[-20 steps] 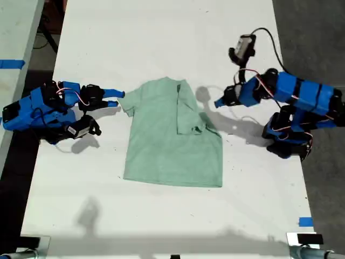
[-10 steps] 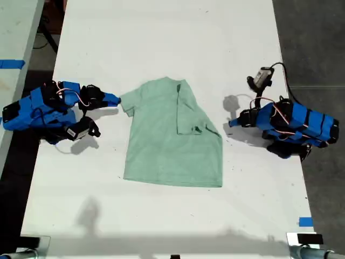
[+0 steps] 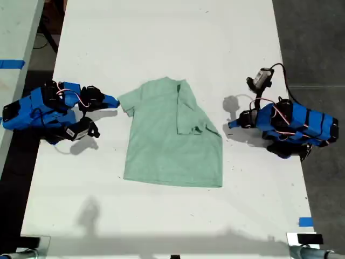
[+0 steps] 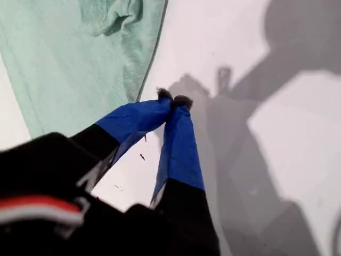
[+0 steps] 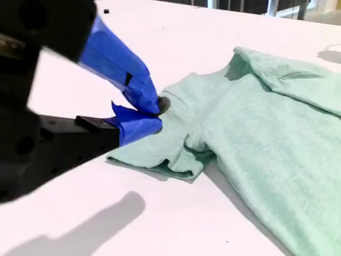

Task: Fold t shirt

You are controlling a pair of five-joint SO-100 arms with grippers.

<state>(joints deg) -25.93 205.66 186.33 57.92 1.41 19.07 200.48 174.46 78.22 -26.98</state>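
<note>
T shirt: the t shirt lies flat on the white table, one sleeve folded in over the chest.
First gripper: my first gripper has its jaws pressed together on nothing, tips over bare table; the shirt's edge lies near, apart from it.
Second gripper: my second gripper has its tips nearly together at the shirt's outstretched sleeve; I cannot tell whether fabric is pinched.
</note>
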